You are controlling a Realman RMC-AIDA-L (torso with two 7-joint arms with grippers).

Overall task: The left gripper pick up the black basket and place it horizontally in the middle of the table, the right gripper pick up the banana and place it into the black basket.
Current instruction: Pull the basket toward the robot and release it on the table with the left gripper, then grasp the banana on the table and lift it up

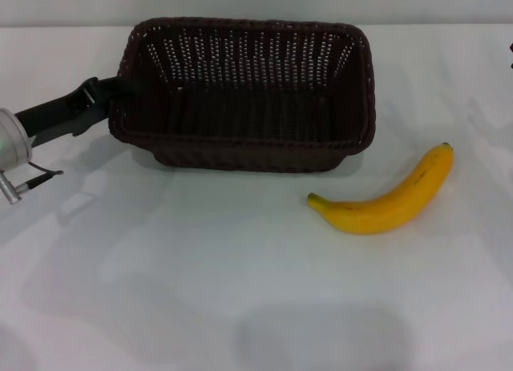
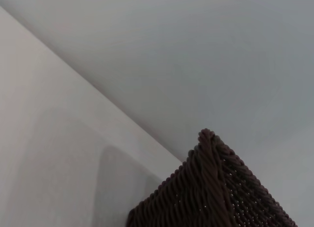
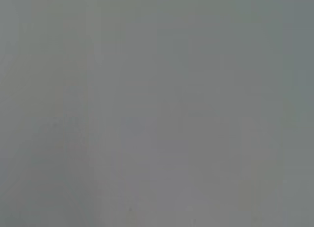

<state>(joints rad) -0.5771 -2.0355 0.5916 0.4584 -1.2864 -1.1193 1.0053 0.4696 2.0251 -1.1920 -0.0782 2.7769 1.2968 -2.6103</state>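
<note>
The black basket (image 1: 244, 94) sits lengthwise across the back middle of the white table (image 1: 200, 275), its opening up and nothing inside it. My left gripper (image 1: 115, 92) reaches in from the left, and its black tip is opening at the rim at the basket's left end. The left wrist view shows a woven corner of the basket (image 2: 216, 192) close up. The banana (image 1: 389, 196) lies on the table to the front right of the basket, apart from it, with its dark tip pointing to the back right. My right gripper does not show; its wrist view is only plain grey.
The left arm's silver-grey section (image 1: 12, 147) with a thin cable lies at the left edge. A small dark sliver (image 1: 510, 50) shows at the far right edge. White tabletop stretches in front of the basket and the banana.
</note>
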